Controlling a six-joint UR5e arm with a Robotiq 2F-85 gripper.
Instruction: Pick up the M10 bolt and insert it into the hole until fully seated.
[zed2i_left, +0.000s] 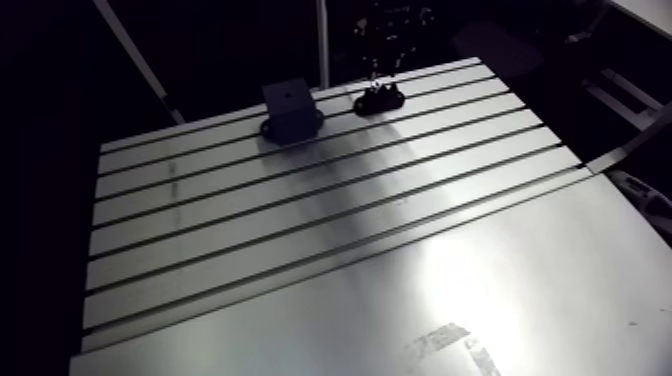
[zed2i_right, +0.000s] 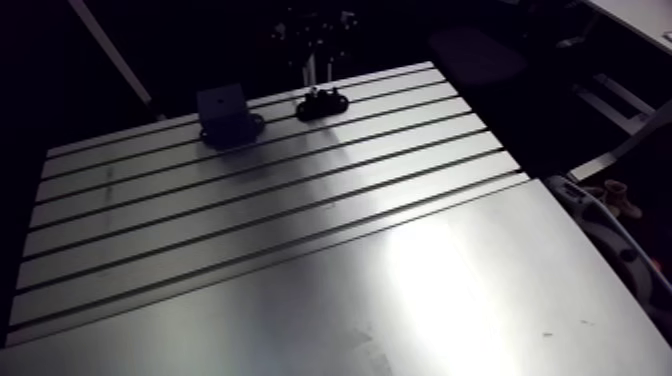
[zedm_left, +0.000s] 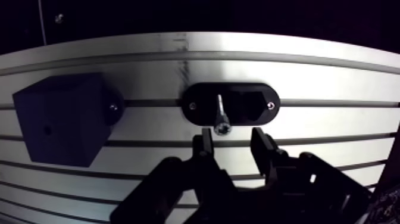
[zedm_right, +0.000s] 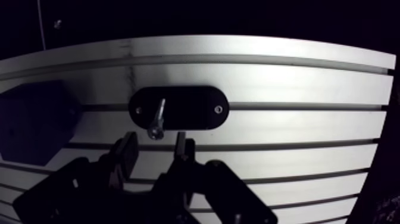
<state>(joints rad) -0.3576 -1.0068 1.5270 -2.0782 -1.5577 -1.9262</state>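
Sheet metal (zed2i_left: 520, 280), smooth and brightly lit, covers the near right of the arm view. Beyond it lies the slotted table (zed2i_left: 300, 200), its long grooves running left to right. Two dark pieces sit in the far rows. A black block (zed2i_left: 288, 105) is on the left, and an oval black holder (zed2i_left: 380, 100) lies flat near it on the right, with bare table between them. The gripper (zed2i_left: 385, 40) hangs over the holder, dim against the dark behind it.

The wrist view shows this spot closely. The two fingers (zedm_left: 205, 146) stand apart with nothing between them, so the claw is spread and holds nothing. Just ahead of the gap between the fingertips is the M10 bolt (zedm_left: 220, 116). It stands in the left half of the holder with its shaft down and its socket head up toward the gripper. The head is close to the fingertips but not gripped by them, and I cannot tell whether it touches either one.

The holder has a small screw at each end and a dark raised part on its right half. The block sits to the left of the holder, with a foot on the side facing it. A small round hole (zedm_left: 46, 127) shows in the block's face. Past both pieces there is one more groove, then the table's far edge.
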